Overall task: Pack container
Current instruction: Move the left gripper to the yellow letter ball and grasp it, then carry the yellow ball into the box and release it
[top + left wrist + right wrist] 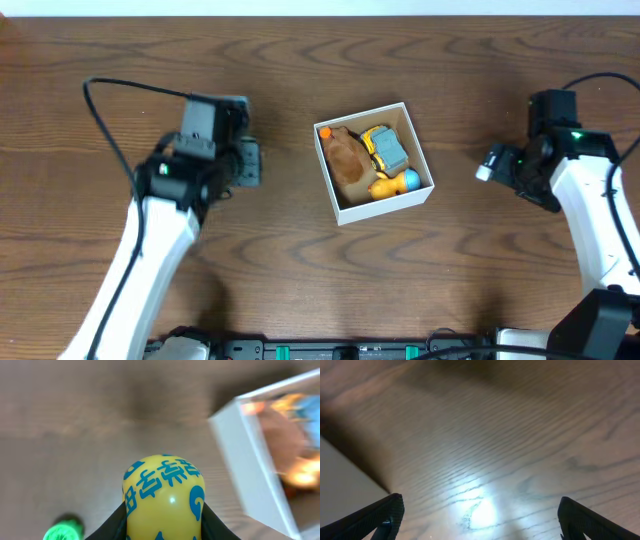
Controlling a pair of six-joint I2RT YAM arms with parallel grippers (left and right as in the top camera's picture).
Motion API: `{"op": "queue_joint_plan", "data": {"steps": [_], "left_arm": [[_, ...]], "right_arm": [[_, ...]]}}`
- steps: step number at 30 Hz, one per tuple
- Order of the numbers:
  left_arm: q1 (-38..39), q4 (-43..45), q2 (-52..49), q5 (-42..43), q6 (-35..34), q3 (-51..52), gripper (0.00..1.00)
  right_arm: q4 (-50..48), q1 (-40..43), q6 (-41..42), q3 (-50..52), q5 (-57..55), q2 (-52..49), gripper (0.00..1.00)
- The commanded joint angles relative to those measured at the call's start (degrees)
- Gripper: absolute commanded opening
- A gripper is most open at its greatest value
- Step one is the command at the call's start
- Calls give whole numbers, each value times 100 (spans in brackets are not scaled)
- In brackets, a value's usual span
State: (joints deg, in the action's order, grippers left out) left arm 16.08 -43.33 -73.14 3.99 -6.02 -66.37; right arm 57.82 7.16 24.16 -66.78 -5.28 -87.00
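Observation:
The container [383,210] is a square shallow box with white walls, at the table's middle. It holds a brown plush toy [346,158], a yellow and grey toy [384,148], an orange piece [384,186] and a blue ball [411,180]. The container's white wall also shows in the left wrist view [245,455]. My left gripper [164,515] is shut on a yellow toy with blue markings [164,495], left of the container and above the table. My right gripper [477,520] is open and empty over bare wood, right of the container.
A green object shows at the lower left of the left wrist view. A pale surface [342,485] lies at the left edge of the right wrist view. Black cables [130,90] run from both arms.

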Motion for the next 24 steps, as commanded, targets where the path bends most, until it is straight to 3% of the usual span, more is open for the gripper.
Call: {"op": "queue_joint_plan", "data": {"steps": [1, 7, 13, 24], "left_arm": [[278, 15, 299, -61, 264, -105, 6], [323, -2, 404, -68, 260, -105, 6], [247, -7, 409, -667, 28, -105, 6], [-702, -70, 673, -612, -332, -105, 6]], "right_arm": [[-131, 319, -7, 26, 308, -26, 99], [-319, 426, -1180, 26, 1294, -28, 99], [-426, 280, -1248, 103, 1307, -35, 98], [-850, -315, -1246, 363, 1303, -192, 98]]}}
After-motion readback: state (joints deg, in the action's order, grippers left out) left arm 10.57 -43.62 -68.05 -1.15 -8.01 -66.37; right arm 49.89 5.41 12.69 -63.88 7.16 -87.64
